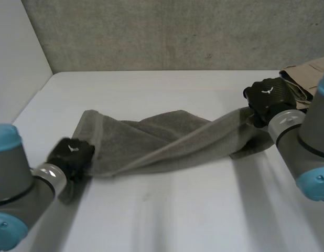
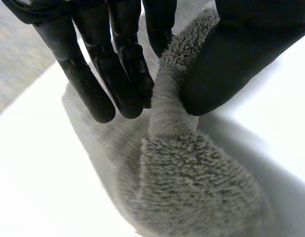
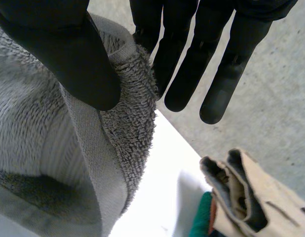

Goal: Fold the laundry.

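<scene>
Towel held at both ends, not yet folded.

The grey towel (image 1: 167, 139) lies across the middle of the white table (image 1: 177, 215), twisted and bunched along its length. The left hand (image 1: 72, 153) pinches one end between thumb and fingers, and the right hand (image 1: 267, 94) pinches the other end the same way (its wrist view shows the hem under the thumb). This looks like the straightening step. The next move probably calls for taking out the twist and laying the towel flat before bringing one end over the other. A folded tan garment (image 1: 306, 73) sits beside the right hand. Each hand's back bears a small white emblem. No lettering is readable.
</scene>
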Robot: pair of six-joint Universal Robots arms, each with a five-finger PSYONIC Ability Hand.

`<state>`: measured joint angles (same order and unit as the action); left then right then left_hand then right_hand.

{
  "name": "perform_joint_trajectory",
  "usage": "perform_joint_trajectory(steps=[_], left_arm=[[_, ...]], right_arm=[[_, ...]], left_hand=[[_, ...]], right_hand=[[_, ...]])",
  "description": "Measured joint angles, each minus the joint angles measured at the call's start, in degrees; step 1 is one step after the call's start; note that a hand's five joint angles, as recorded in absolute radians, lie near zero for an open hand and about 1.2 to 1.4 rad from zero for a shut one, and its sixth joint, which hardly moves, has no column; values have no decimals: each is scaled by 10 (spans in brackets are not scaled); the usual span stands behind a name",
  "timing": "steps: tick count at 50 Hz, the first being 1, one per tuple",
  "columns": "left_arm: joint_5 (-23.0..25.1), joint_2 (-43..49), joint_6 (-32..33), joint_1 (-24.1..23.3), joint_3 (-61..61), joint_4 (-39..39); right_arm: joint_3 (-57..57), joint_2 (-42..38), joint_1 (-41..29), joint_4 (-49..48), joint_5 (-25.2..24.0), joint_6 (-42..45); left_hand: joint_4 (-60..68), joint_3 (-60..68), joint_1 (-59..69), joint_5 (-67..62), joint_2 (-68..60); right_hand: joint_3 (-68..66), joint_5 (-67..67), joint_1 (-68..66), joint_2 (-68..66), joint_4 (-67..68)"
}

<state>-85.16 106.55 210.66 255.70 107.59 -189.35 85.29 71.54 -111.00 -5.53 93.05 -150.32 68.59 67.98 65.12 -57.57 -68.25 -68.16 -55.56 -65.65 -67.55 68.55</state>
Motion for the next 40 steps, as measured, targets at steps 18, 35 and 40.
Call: perform_joint_trajectory(steps=[18,35,40], left_arm=[[113,-265,31,101,-98,321],[101,18,88,95,-304,301],[84,108,73,62,-445,265]], right_arm=[[5,210,59,278,-131,215],[-36,20,8,251,-60,258],[-131,-58,-21,155,0,226]], left_hand=[[0,0,0,0,-1],[0,1,0,0,-1],[1,1,0,0,-1]], right_hand=[[0,-5,0,0,0],[0,-12,0,0,0],[0,-21,0,0,0]])
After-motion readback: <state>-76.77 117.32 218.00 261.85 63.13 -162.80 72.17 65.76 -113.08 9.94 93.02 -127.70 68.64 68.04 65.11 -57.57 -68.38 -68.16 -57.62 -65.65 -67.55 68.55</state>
